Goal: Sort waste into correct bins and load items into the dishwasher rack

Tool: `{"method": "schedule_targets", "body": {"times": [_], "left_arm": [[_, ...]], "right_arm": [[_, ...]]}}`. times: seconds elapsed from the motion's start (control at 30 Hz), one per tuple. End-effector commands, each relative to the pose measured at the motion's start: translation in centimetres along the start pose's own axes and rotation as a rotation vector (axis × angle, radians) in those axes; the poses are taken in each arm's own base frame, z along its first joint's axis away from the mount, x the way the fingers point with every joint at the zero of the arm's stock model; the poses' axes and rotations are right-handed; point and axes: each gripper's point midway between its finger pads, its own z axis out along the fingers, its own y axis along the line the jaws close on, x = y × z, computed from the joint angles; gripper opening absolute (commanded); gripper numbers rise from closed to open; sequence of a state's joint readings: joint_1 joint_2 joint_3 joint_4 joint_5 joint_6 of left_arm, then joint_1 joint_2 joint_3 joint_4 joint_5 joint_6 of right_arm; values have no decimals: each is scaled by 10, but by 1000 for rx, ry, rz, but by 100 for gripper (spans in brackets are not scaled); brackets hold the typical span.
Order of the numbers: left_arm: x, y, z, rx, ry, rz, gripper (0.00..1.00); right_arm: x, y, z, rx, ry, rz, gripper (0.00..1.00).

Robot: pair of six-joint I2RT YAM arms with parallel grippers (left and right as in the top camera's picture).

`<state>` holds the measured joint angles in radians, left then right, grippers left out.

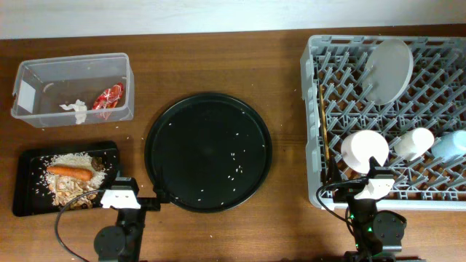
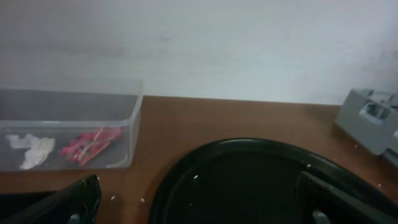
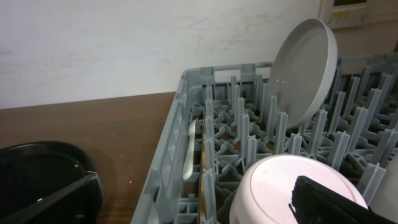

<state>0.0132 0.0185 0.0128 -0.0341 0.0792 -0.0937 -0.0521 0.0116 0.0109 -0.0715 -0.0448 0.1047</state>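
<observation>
The grey dishwasher rack (image 1: 437, 109) at the right holds the white plate (image 1: 386, 69) on edge, an upturned white bowl (image 1: 364, 150), a small white cup (image 1: 413, 143), a light blue cup (image 1: 449, 145), chopsticks (image 1: 325, 120) and a white spoon (image 3: 189, 149). The clear tub (image 1: 73, 89) holds the red-and-white wrapper (image 1: 109, 98) and white tissue (image 1: 77, 110). The shallow black tray (image 1: 29, 164) holds rice scraps (image 1: 73, 185) and the carrot (image 1: 70, 172). My left gripper (image 2: 199, 208) is open and empty at the round tray's front-left edge. My right gripper (image 3: 193, 202) is open and empty over the rack's front-left corner.
A large round black tray (image 1: 208, 151) with scattered rice grains lies mid-table. Loose grains dot the wood around it. The wall runs along the table's far edge. Both arm bases sit at the table's front edge.
</observation>
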Motion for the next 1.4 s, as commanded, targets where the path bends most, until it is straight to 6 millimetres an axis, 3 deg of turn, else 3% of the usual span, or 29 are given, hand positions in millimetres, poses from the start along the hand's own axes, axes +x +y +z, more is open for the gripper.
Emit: {"method": "schedule_targets", "body": {"times": [0.0, 1.37], "left_arm": [[10, 3, -1, -21, 34, 26, 99], [10, 12, -1, -71, 37, 86, 99]], "right_arm": [[2, -2, 0, 10, 1, 1, 99], [2, -2, 0, 10, 1, 1, 99]]}}
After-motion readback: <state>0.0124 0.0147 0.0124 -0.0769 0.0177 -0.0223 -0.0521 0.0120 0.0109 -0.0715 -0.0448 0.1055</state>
